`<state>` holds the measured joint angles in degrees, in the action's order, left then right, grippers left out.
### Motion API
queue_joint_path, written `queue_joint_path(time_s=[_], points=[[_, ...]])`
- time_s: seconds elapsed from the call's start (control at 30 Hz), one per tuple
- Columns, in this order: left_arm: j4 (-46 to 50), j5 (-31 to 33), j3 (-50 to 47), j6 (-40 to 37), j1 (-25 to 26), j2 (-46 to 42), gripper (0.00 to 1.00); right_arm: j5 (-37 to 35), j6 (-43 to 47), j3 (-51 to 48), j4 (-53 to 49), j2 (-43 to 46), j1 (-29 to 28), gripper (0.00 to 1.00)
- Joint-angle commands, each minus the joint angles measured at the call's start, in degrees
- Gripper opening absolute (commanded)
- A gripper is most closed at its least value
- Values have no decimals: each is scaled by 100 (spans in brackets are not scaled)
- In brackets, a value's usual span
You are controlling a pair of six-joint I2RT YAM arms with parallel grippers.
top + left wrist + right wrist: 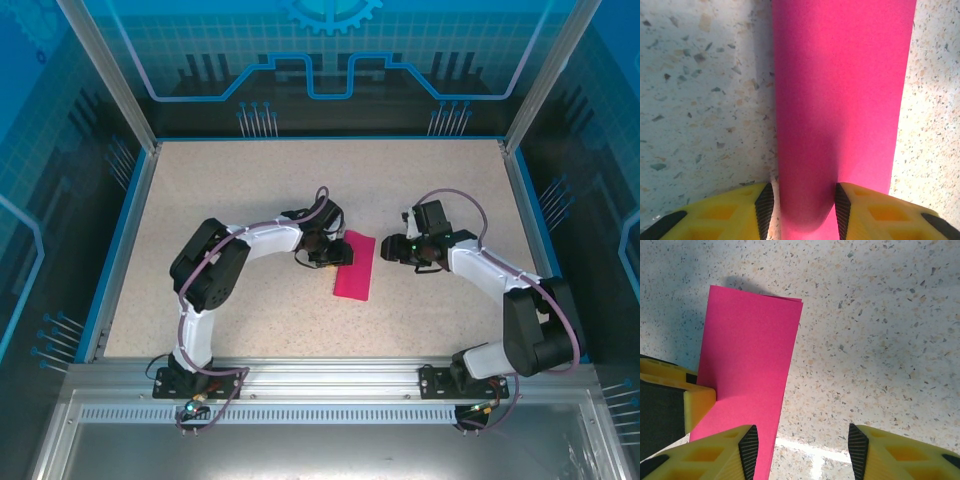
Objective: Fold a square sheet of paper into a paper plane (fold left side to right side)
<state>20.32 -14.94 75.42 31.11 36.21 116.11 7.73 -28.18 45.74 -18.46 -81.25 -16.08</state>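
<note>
Top external shows the paper (354,266) folded to a narrow strip mid-table, between the grippers. Left gripper (803,205) is part open around the strip's near edge, the fold bulging between its pads. Right gripper (803,442) hangs with jaws apart just beside the strip, holding nothing. Judgement: get the left pinned while the right presses the crease flat, edges aligned.

open tabletop (250,180) (far side), arms flank paper (355,268)

Left arm bent inward, left gripper (330,256) low at table centre, jaws parted. Right arm mirrors it, right gripper (392,250) jaws apart, nothing between.
</note>
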Motion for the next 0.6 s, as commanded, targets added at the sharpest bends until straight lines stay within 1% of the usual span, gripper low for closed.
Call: queue_joint_path(time_s=[0.0, 0.2, 0.57], points=[[348, 316, 15, 2, 61, 267, 42, 57, 17, -80, -75, 59, 55, 54], [355, 316, 29, 44, 57, 297, 42, 261, 17, -90, -24, -37, 50, 54], [394, 315, 96, 123, 59, 386, 42, 350, -34, -100, 35, -91, 1, 55]])
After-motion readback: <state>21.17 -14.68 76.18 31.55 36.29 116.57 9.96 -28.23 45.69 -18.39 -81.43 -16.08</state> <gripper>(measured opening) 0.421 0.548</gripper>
